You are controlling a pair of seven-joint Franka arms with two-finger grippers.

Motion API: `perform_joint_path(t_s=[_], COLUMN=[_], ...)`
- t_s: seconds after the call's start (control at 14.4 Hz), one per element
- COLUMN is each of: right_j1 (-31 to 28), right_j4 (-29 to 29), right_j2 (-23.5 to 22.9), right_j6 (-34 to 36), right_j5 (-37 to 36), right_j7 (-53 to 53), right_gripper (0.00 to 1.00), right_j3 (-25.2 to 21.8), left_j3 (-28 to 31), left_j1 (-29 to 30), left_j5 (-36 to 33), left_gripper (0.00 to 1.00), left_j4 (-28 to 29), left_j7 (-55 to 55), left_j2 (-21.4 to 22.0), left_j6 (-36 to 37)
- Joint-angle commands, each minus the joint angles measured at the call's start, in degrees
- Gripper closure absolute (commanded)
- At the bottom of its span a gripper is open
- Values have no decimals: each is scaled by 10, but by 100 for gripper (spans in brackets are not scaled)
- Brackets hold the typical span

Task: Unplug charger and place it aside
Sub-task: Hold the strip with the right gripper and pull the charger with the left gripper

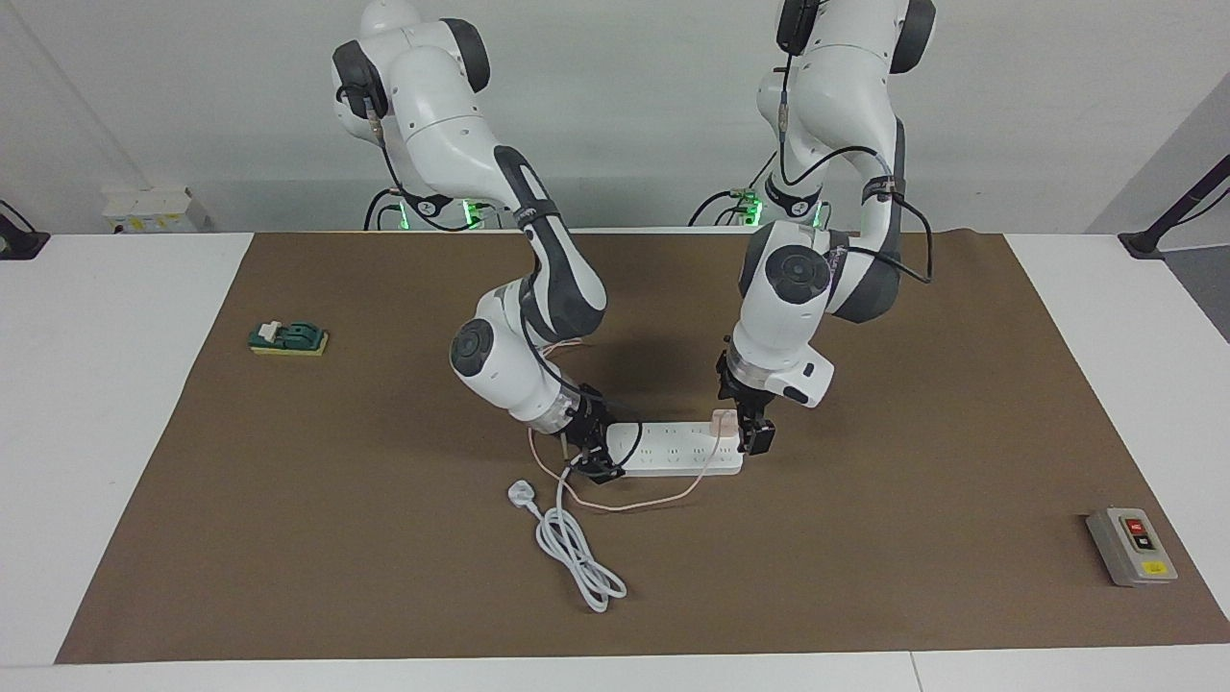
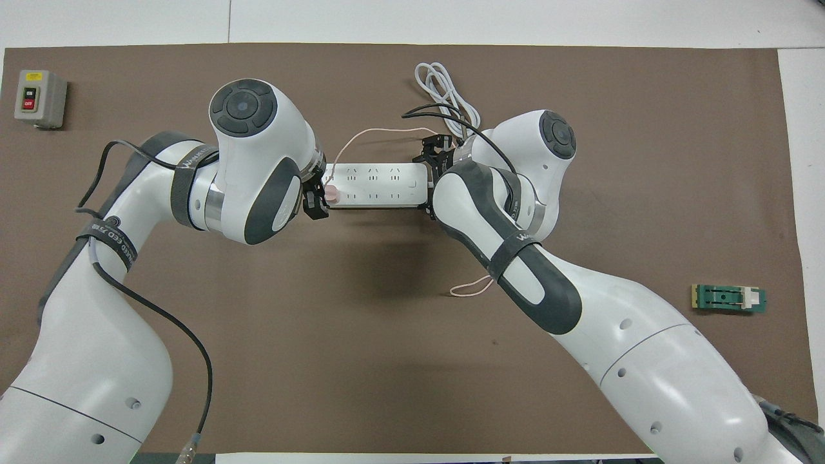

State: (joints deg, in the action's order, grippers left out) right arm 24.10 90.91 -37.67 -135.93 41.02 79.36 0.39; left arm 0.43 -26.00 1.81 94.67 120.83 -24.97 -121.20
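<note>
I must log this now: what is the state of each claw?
Left claw: at the charger, grip cannot be told.
Right claw: at the power strip, cannot be told.

I take this for a robotics lab: my two white arms are bolted at the top of the frame to a white table point(image 1: 115, 404) under a brown mat point(image 1: 384, 538), bare pale walls above, and a grey switch box point(image 1: 1131, 546) at lower right.

White table point(image 1: 115, 404) carrying large brown mat point(image 1: 336, 538) under even indoor light. Plain pale wall point(image 1: 625, 106) running along table's robot-side edge. Black clamp mounts point(image 1: 1168, 226) gripping table's corners near wall, casting soft shadows.
</note>
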Motion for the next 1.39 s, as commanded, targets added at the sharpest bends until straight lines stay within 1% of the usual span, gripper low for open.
perform_joint_path(t_s=[0.0, 0.14, 0.21, 0.42, 0.7, 0.83, 0.97, 1.04, 1.18, 1.25, 1.32], right_j1=[-5, -7, -8, -9, -9, -9, -9, -9, -9, -9, -9], right_j4=[-6, -5, -5, -6, -8, -8, -7, -7, -7, -7, -8], right_j2=[-11, -13, -14, -17, -18, -18, -18, -18, -18, -18, -18], right_j6=[-12, -13, -13, -13, -13, -13, -12, -12, -12, -12, -11], right_j5=[12, 14, 14, 14, 27, 27, 28, 28, 28, 29, 33], right_j7=[-22, -28, -32, -33, -35, -35, -35, -35, -35, -35, -35], right_gripper=[53, 88, 100, 100, 100, 100, 100, 100, 100, 100, 100], right_j3=[3, 3, 3, 3, 3, 3, 3, 3, 3, 3, 3], left_j3=[4, 4, 3, 3, 3, 4, 4, 4, 4, 4, 4], left_j1=[-8, -9, -10, -17, -24, -24, -24, -24, -23, -23, -23], left_j5=[-4, -4, -4, -3, -4, -4, -4, -4, -5, -10, -17], left_gripper=[0, 0, 0, 0, 26, 36, 40, 46, 75, 92, 100], left_j4=[31, 45, 47, 52, 53, 59, 60, 61, 67, 67, 67], left_j7=[2, 3, 3, 3, 3, 4, 3, 3, 0, -1, -2], left_j2=[7, 11, 12, 14, 14, 15, 16, 16, 19, 19, 19], left_j6=[-28, -33, -33, -32, -35, -34, -34, -34, -33, -34, -33])
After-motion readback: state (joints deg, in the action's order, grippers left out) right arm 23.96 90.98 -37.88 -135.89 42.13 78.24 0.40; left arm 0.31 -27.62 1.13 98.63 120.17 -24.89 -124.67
